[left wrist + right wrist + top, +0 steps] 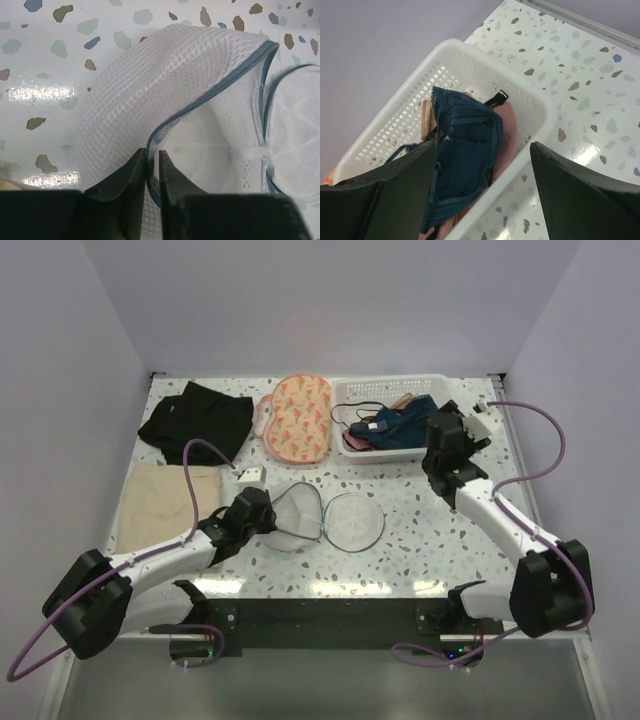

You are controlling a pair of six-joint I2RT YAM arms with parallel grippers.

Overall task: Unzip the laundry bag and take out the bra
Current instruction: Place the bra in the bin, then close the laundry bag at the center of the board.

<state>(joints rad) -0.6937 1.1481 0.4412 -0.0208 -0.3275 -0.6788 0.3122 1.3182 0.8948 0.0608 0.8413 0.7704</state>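
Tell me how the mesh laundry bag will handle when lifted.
Probably light: the mesh laundry bag is thin netting. Likely semi-stiff: its halves hold a domed shape. The zipper edge in the left claw is thin, so it might slip.

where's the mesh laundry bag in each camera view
top external: laundry bag lies open at the table's centre, at the left pincer.
left wrist: laundry bag fills the middle, zip edge in the pincer.
right wrist: not in it.
shared landmark: the speckled table, seen in all three.
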